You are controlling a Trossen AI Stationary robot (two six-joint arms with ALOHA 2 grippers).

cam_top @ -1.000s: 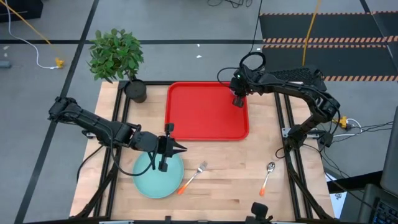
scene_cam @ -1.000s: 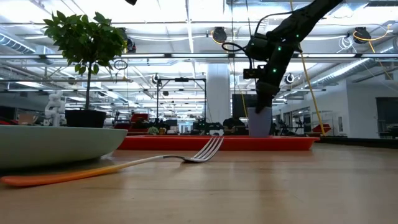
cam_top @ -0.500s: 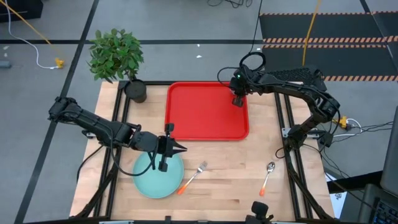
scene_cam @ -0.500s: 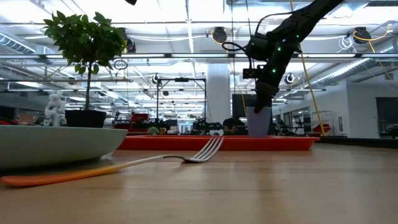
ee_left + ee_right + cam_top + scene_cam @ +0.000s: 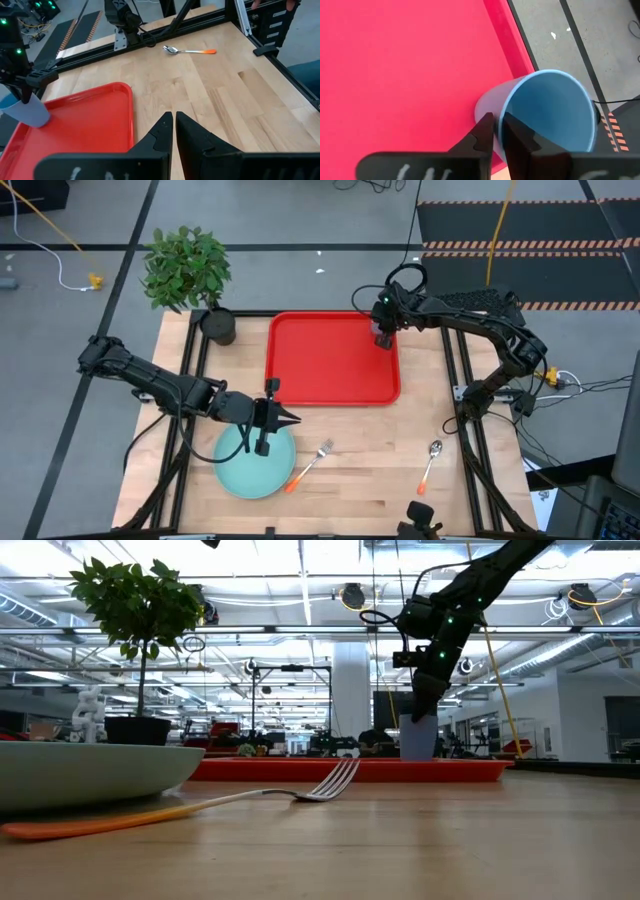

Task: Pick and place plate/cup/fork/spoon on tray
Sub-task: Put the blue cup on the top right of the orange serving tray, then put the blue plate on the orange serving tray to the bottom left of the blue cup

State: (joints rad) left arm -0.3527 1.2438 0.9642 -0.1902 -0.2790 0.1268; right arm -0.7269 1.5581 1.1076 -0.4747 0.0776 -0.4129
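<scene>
Mint-green and flat, the plate lies at the lower left of the high view, and my left gripper hangs over its upper edge with the fingers pressed together on nothing. I judge it stiff and shallow, so the rim is the only place to pinch, and it may slide on the wood. To its right lies the fork, with the spoon farther right, both on the bare table below the tray. Thin metal with orange handles, they look light but lie flat (hard to get a finger under), so I would take each across the handle.

At the upper right corner of the tray, my right gripper pinches the wall of the blue cup, one finger inside and one outside. It looks like light plastic, slightly tilted, its base at or just above the tray; a gentle squeeze is enough.
</scene>
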